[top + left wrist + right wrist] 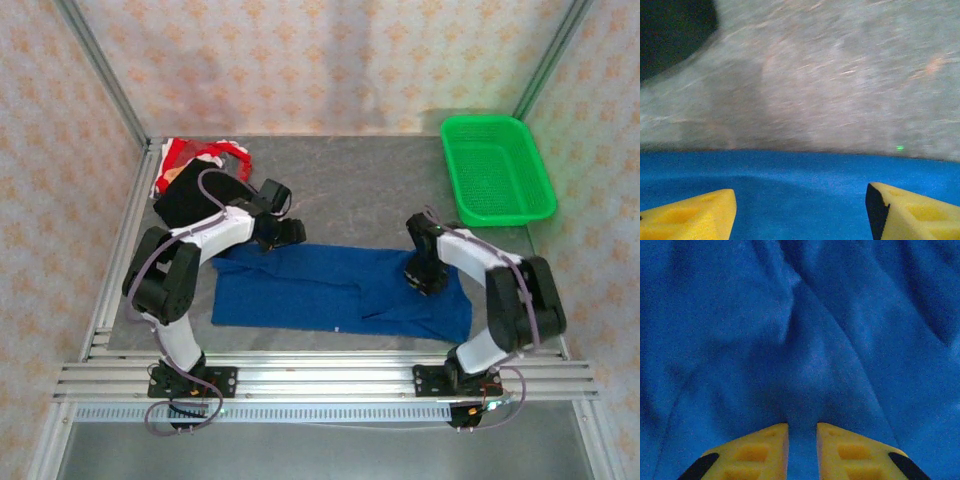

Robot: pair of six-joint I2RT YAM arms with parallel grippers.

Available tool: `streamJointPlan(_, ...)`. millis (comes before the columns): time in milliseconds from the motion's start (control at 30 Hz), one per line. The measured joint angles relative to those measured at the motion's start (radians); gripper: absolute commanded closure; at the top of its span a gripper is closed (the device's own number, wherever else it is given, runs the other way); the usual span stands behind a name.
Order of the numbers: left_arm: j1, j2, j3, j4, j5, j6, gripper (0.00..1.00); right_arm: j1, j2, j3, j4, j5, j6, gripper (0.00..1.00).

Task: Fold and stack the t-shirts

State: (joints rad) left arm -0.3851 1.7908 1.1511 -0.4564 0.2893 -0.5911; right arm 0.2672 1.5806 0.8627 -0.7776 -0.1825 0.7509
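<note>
In the top view, the blue t-shirt [340,290] lies spread mid-table. If cloth is caught when my right gripper [428,282] lifts, the 3 o'clock end could bunch; that arm stands plunged there, elbow folded. My left gripper [283,232] reaches low at the shirt's 11 o'clock edge. In the left wrist view, closing here might miss the hem: my fingers [690,215] are spread wide and empty above it. In the right wrist view, my fingers [760,450] are nearly together with smooth cloth at the gap, and I cannot tell if they grip it.

Top camera: high behind the arm bases, facing down over whole counter [380,190]. Left wrist camera: low, looking past left tool [800,202] over blue t-shirt [800,170] edge onto counter. Right wrist camera: very close on same blue t-shirt, just ahead of right tool [802,442].
</note>
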Motion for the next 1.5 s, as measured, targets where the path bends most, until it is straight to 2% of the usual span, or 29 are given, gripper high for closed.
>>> streamJointPlan(100,0.043,0.006,-0.062,-0.004,-0.001,-0.012,0.31,0.000,0.076,0.092,0.006,0.005,-0.019,0.80)
streamJointPlan(300,0.093,0.002,-0.068,0.000,-0.008,-0.014,0.31,0.000,0.331,0.421,0.015,0.020,-0.102,0.80)
streamJointPlan(467,0.104,0.001,-0.068,-0.011,-0.032,-0.014,0.31,-0.012,0.530,0.723,0.019,0.011,-0.166,0.73)
streamJointPlan(700,0.110,-0.009,-0.068,-0.018,-0.030,-0.020,0.30,-0.039,0.571,0.916,-0.031,-0.040,-0.257,0.67)
streamJointPlan(833,0.110,-0.027,-0.067,-0.032,-0.016,-0.027,0.29,-0.032,0.533,0.893,-0.062,-0.096,-0.285,0.66)
streamJointPlan(1100,0.110,-0.091,-0.032,-0.050,-0.005,-0.038,0.29,0.045,0.504,0.751,-0.066,-0.208,-0.295,0.73)
streamJointPlan(1300,0.110,-0.094,-0.054,-0.048,-0.005,-0.039,0.29,0.072,0.496,0.657,-0.046,-0.217,-0.292,0.74)
streamJointPlan(1500,0.110,-0.094,-0.100,-0.048,-0.009,-0.040,0.30,0.070,0.370,0.496,-0.034,-0.174,-0.278,0.74)
